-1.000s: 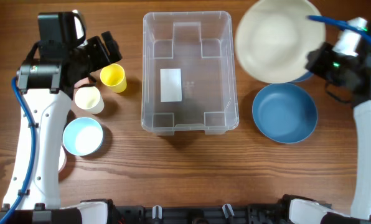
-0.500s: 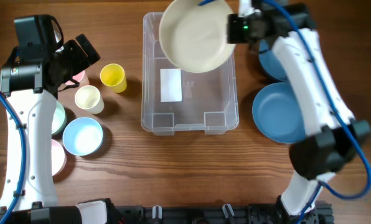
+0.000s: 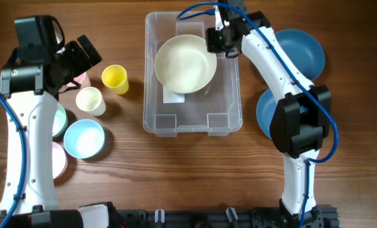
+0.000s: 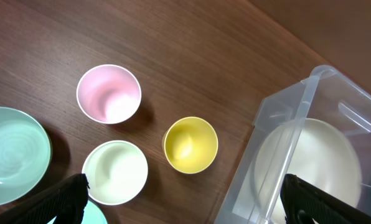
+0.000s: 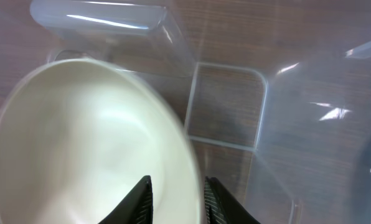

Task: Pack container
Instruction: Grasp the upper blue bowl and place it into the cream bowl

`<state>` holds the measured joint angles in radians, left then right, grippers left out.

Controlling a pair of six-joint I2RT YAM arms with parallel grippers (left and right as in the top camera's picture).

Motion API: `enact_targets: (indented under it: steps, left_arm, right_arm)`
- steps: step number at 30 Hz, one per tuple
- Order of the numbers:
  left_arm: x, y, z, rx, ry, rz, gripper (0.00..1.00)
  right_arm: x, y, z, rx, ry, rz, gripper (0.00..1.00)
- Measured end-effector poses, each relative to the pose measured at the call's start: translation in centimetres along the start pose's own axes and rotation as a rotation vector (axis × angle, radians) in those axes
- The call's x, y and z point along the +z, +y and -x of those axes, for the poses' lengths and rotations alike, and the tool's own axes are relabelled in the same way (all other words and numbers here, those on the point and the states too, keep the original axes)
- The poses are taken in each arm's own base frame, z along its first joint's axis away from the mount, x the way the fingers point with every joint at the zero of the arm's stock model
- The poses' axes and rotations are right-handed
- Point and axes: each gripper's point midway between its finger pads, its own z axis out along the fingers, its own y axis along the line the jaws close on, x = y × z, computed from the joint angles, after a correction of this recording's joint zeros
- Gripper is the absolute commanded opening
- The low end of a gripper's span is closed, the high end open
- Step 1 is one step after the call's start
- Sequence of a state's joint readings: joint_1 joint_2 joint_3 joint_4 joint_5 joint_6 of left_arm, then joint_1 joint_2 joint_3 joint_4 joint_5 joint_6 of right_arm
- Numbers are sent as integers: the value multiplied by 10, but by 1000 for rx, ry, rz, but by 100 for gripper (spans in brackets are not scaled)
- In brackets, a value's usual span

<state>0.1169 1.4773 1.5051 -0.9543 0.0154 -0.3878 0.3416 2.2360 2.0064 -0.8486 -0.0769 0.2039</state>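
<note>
**Right gripper** (image 5: pixel 178 194): jaws slightly parted, one finger on either side of the cream bowl's rim, with a visible gap on the inner side.
**Cream bowl** (image 3: pixel 185 63): inside the container (image 3: pixel 229 104), covering most of its white label (image 3: pixel 173 98).
**Container:** upright at mid-table (image 3: pixel 188 171).
**Left gripper** (image 4: pixel 182 186): jaws spread wide and empty, above the pink cup (image 4: pixel 109 93), yellow cup (image 4: pixel 190 144) and pale cup (image 4: pixel 115 172).
**Right of the container:** a blue bowl (image 3: pixel 305 52) and a second blue bowl (image 3: pixel 263 114).

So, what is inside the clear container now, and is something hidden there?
One cream bowl is inside the container, with the right fingers astride its rim. It covers most of the white label on the floor; only the label's lower edge shows. Nothing else is visible inside.
</note>
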Motion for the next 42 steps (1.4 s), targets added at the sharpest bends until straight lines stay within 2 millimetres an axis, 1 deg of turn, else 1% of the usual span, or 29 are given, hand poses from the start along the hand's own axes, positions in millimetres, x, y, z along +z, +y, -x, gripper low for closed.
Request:
enact_targets:
  steps: [3,5,6,7,8,9,10,11,12,13,14,15,16,17,18,19,20,22,25,28,31,33,35,37,38,39,41,42]
  left_arm:
    - [0,1,-2,0,8,4,100]
    - [0,1,-2,0,10,5,100]
    - [0,1,-2,0,10,5,100]
    - [0,1,-3,0,10,5,100]
    - [0,1,-3,0,10,5,100]
    - [0,1,-2,0,10,5,100]
    - [0,1,-2,0,10,5,100]
    - [0,1,-2,0,10,5,100]
    - [0,1,-3,0,10,5,100]
    - [0,1,-3,-1,10,5,100]
    - [0,1,-2,0,10,5,100]
    - [0,1,-3,-1,10,5,100]
    - [0,1,-2,-1,10,5,100]
    - [0,1,-3,0,10,5,100]
    - [0,1,-2,0,10,5,100]
    - [0,1,-3,0,10,5,100]
    - [0,1,-2,0,10,5,100]
    - [0,1,-3,-1,10,5,100]
    - [0,1,-3,-1,10,5,100]
    - [0,1,-2,0,10,5,100]
    - [0,1,-3,0,11,5,100]
    - [0,1,-3,-1,10,5,100]
    - [0,1,-3,-1,10,5,100]
    - [0,1,-3,-1,10,5,100]
    - [0,1,-3,-1,10,5,100]
    - [0,1,-3,-1,10,5,100]
    - [0,1,-3,-1,10,5,100]
    - [0,1,-2,-1,10,5,100]
  right_arm:
    - [-2,-3,-5,5,20,-11,36]
    - [-13,-10,-5,17,21,-43,40]
    - [-23,-14,-2,33,9,-60,44]
    - [-41,-22,2,63,-13,-82,56]
    - [-65,-31,11,94,-55,-94,62]
    - [-102,-46,23,141,-122,-108,66]
    - [-134,-62,28,201,-173,-123,69]
    - [-168,-83,32,263,-228,-141,74]
    - [-203,-109,32,339,-278,-164,77]
    - [-222,-126,31,406,-307,-178,80]
    - [-270,-177,22,527,-382,-233,80]
    - [-281,-193,14,577,-386,-243,80]
    - [-288,-213,0,635,-367,-249,80]
    - [-289,-235,-15,699,-341,-257,80]
    - [-281,-252,-27,745,-308,-257,80]
    - [-270,-266,-38,780,-268,-252,80]
    - [-258,-273,-47,800,-231,-243,81]
    - [-220,-287,-72,835,-118,-220,83]
    - [-159,-293,-104,845,45,-179,85]
    - [-105,-297,-132,863,175,-147,84]
    - [-70,-301,-150,880,256,-128,84]
    - [-51,-303,-157,880,286,-118,84]
    - [-41,-302,-157,872,287,-113,82]
    - [-36,-300,-151,853,268,-111,76]
    - [-34,-298,-147,841,260,-109,70]
    - [-33,-297,-145,833,254,-107,60]
    - [-31,-292,-141,834,250,-107,34]
    - [-30,-290,-140,843,251,-109,23]
